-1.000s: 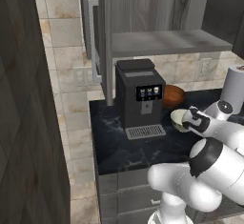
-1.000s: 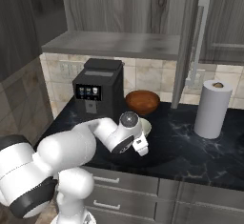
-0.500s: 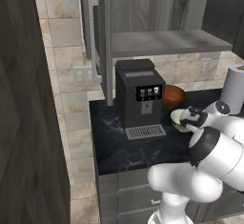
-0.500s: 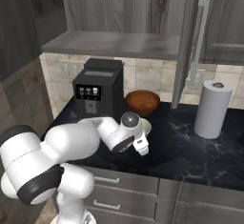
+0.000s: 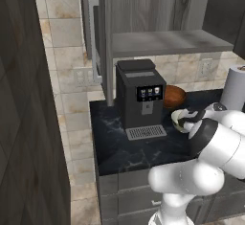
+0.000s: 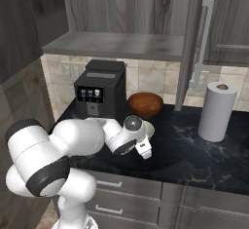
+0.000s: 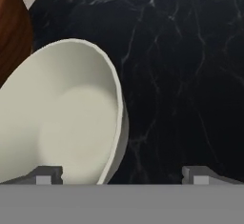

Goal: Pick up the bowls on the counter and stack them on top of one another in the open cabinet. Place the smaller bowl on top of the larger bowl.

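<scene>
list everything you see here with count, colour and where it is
large bowl: 1, reddish-brown, on the counter right of the coffee machine
small bowl: 1, pale cream, on the counter in front of the brown one
coffee machine: 1, black, on the counter under the shelf
paper towel roll: 1, white, upright on the counter
counter: 1, black marbled
cabinet: 1, grey, open, above the counter
end effector: 1, open, straddling the small bowl's rim

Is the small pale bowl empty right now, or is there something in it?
Empty. In the hand view the smaller bowl shows a plain pale interior down to its bottom, with nothing inside; it sits on the counter.
</scene>
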Tool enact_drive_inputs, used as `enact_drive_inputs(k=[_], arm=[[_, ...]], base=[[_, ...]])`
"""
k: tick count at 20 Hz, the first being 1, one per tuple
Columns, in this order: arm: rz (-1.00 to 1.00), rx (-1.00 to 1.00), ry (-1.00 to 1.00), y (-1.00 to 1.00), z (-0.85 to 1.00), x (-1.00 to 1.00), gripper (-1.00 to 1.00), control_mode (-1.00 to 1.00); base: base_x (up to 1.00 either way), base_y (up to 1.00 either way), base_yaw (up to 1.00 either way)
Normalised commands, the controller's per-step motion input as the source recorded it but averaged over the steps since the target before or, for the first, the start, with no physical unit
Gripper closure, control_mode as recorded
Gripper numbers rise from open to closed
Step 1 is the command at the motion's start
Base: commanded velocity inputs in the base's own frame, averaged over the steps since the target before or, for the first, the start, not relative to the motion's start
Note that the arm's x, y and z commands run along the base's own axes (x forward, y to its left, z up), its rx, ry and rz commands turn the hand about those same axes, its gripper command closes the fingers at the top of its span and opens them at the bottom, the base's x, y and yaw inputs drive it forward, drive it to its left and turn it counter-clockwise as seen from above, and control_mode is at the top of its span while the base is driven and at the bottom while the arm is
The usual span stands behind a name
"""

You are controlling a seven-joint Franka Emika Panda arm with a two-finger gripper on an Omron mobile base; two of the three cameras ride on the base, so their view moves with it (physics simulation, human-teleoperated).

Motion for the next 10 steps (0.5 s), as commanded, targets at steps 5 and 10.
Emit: enact_drive_inputs(k=[5,10], arm=[[0.00,0.00,0.00,0.00,-0.11,0.13,-1.00,-1.00],[0.00,0.00,0.00,0.00,-0.11,0.14,-1.00,-1.00]], base=[[0.00,0.00,0.00],[0.00,0.00,0.00]])
